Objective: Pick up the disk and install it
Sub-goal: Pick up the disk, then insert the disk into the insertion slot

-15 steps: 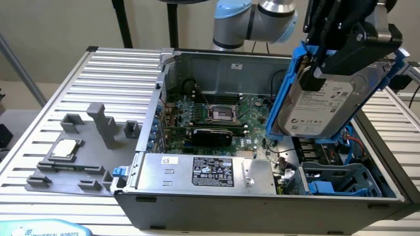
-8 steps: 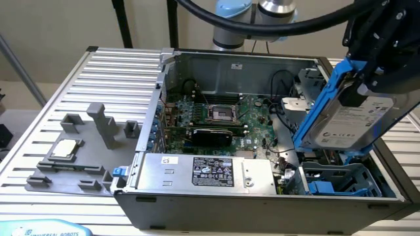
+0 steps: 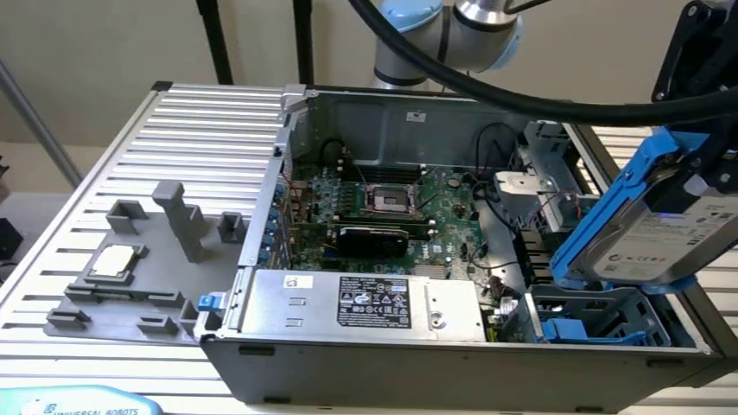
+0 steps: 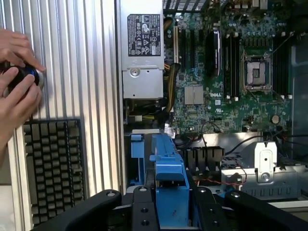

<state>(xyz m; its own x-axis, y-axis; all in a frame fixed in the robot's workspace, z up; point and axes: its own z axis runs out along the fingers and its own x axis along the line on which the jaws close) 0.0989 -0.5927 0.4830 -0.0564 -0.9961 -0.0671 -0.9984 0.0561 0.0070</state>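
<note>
The disk (image 3: 659,235), a silver-grey drive with a white label in a blue plastic frame, hangs tilted at the exterior view's right. My gripper (image 3: 696,183) is shut on it from above. It hovers over the blue drive bay (image 3: 590,316) in the open computer case's (image 3: 461,359) near right corner, not touching it. In the wrist view the disk's blue frame (image 4: 168,168) runs between my black fingers (image 4: 144,208), with my gripper (image 4: 174,208) closed on its edges.
The case holds a motherboard (image 3: 381,203) and a silver power supply (image 3: 358,303) with a black label. A grey fixture (image 3: 127,285) with a small silver chip (image 3: 116,259) sits on the slatted table. A person's hands (image 4: 17,91) hold a dark round object beside a black keyboard (image 4: 53,168).
</note>
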